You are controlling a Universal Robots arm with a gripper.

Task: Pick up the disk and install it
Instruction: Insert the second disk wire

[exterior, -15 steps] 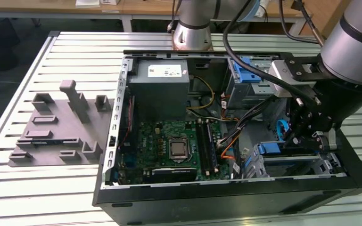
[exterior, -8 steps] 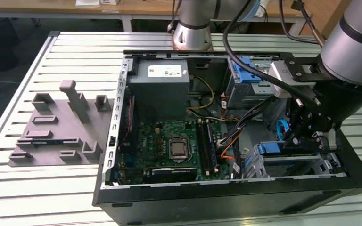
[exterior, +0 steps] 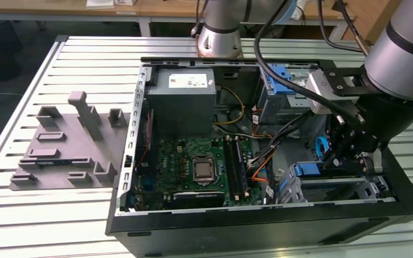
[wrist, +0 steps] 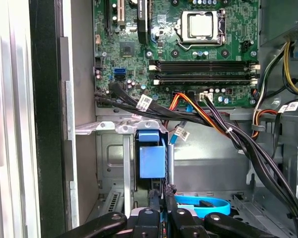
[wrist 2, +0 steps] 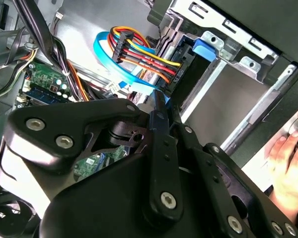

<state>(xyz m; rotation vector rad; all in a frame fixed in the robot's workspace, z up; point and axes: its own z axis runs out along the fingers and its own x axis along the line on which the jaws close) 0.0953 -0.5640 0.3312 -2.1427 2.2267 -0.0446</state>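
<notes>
Cables (wrist: 198,116) crowd the bay where our gripper (wrist: 161,210), fingers shut just short of the disk (wrist: 152,156) bracket's blue edge, could snag them.

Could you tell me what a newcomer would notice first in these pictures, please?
The open computer case on the slatted table, with its green motherboard lying bare, draws the eye first. Next comes the arm reaching down into the case at the exterior view's right, its gripper close to a blue bracket in the drive bay. A hand rests outside the case in the second wrist view.
</notes>
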